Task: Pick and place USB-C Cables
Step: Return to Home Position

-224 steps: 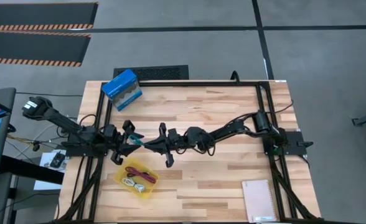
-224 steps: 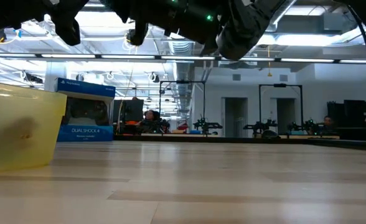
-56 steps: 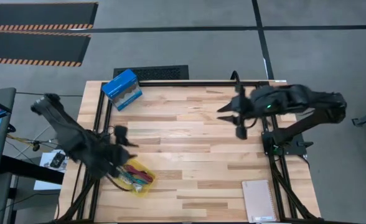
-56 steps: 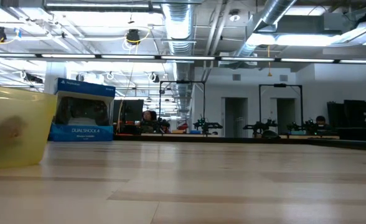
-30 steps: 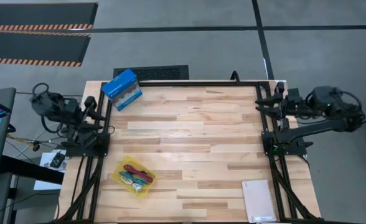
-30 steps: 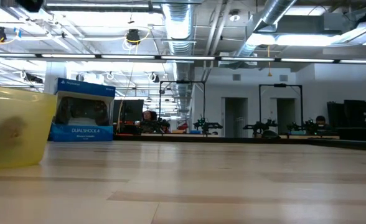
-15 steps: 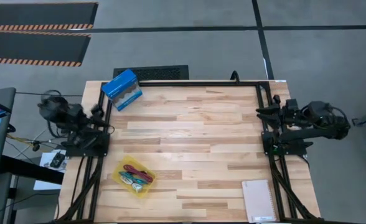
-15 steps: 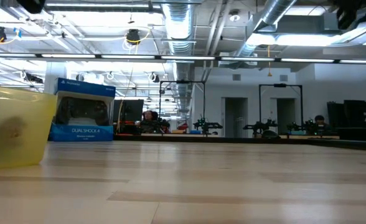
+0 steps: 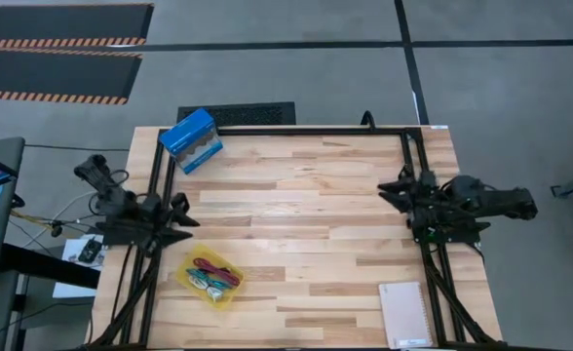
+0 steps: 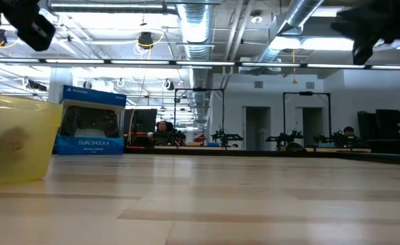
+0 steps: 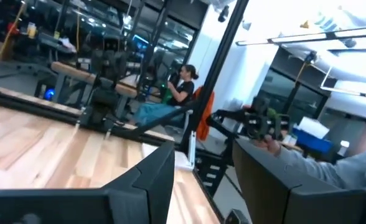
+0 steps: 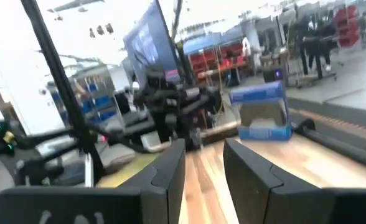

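The yellow tray [image 9: 195, 263] sits near the table's near-left corner and shows in the low view as a yellow wall [image 10: 16, 146]. The dark red cable [image 9: 219, 270] and the teal cable [image 9: 209, 284] lie bundled inside it. A pale cable shows beside them; the black one I cannot make out. My left gripper [image 9: 181, 213] [image 11: 201, 158] is open at the table's left edge, above the tray's far side and apart from it. My right gripper [image 9: 388, 188] [image 12: 205, 155] is open at the right edge, pointing across the table.
A blue box [image 9: 190, 139] [image 10: 91, 122] stands at the far-left corner. A pale notebook [image 9: 404, 314] lies at the near-right corner. Black frame rails [image 9: 306, 130] run along the far, left and right sides. People sit in the room beyond the table.
Both arms have folded down at their own sides of the table. The left gripper has moved a little toward the left edge. The right gripper has moved outward and a little toward the far edge. Both now show at the top corners of the low view. The tray has stayed put.
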Action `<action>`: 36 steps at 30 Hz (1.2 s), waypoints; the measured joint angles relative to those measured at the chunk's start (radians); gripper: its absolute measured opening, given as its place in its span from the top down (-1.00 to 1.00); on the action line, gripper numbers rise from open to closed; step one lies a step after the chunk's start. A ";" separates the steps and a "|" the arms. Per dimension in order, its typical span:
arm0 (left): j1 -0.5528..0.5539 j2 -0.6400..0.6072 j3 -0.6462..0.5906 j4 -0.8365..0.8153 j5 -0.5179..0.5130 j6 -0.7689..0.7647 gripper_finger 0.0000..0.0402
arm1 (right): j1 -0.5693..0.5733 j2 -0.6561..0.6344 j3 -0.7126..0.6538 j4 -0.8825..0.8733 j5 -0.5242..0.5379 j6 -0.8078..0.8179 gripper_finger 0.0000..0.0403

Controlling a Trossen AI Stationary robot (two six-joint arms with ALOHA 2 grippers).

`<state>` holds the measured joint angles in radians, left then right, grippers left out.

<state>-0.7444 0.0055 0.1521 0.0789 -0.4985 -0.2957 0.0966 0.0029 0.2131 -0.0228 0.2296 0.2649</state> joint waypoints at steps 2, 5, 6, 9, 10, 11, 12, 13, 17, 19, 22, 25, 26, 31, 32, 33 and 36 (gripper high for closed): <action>0.000 -0.002 -0.031 0.028 -0.017 -0.003 0.24 | 0.000 0.004 -0.049 0.054 0.000 0.001 0.33; 0.000 -0.002 -0.073 0.043 -0.020 -0.005 0.24 | 0.000 0.000 -0.114 0.139 -0.001 0.021 0.33; 0.000 -0.001 -0.084 0.047 -0.013 -0.006 0.24 | 0.000 0.000 -0.139 0.157 -0.004 0.023 0.33; 0.000 -0.002 -0.106 0.053 0.008 -0.010 0.24 | 0.000 0.000 -0.205 0.231 -0.046 0.023 0.33; 0.000 -0.002 -0.118 0.051 0.014 -0.010 0.24 | 0.000 0.001 -0.204 0.229 -0.048 0.025 0.33; 0.000 -0.002 -0.130 0.051 0.019 -0.011 0.24 | 0.000 0.002 -0.204 0.215 -0.049 0.026 0.33; 0.000 -0.001 -0.140 0.046 0.023 -0.012 0.24 | 0.002 0.005 -0.204 0.203 -0.049 0.025 0.33; 0.000 -0.001 -0.141 0.039 0.023 -0.018 0.24 | 0.002 0.005 -0.205 0.194 -0.049 0.019 0.33; 0.000 -0.001 -0.141 0.014 0.024 -0.014 0.24 | 0.001 0.000 -0.205 0.192 -0.048 -0.034 0.33; 0.000 -0.003 -0.141 0.033 0.025 0.018 0.24 | -0.001 0.000 -0.205 0.190 -0.046 -0.061 0.32; 0.000 -0.001 -0.142 0.024 0.021 0.048 0.24 | -0.001 0.001 -0.205 0.188 -0.046 -0.094 0.32; 0.000 -0.001 -0.142 0.025 0.011 0.067 0.24 | -0.001 0.001 -0.206 0.181 -0.046 -0.106 0.33; 0.000 -0.001 -0.142 0.023 0.007 0.075 0.24 | -0.001 0.001 -0.206 0.171 -0.046 -0.105 0.33; 0.000 -0.001 -0.142 0.010 -0.003 0.070 0.24 | -0.001 0.002 -0.206 0.123 -0.046 -0.107 0.33; 0.000 -0.001 -0.142 0.010 -0.003 0.066 0.24 | -0.001 0.002 -0.206 0.108 -0.046 -0.108 0.32; 0.000 -0.001 -0.142 0.010 -0.003 0.065 0.24 | -0.001 0.002 -0.206 0.097 -0.046 -0.108 0.32; 0.000 -0.001 -0.143 0.010 -0.004 0.063 0.24 | -0.001 0.002 -0.207 0.084 -0.046 -0.108 0.32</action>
<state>-0.7448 0.0048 0.0095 0.0887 -0.5022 -0.2327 0.0956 0.0044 0.0064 0.0615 0.1834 0.1566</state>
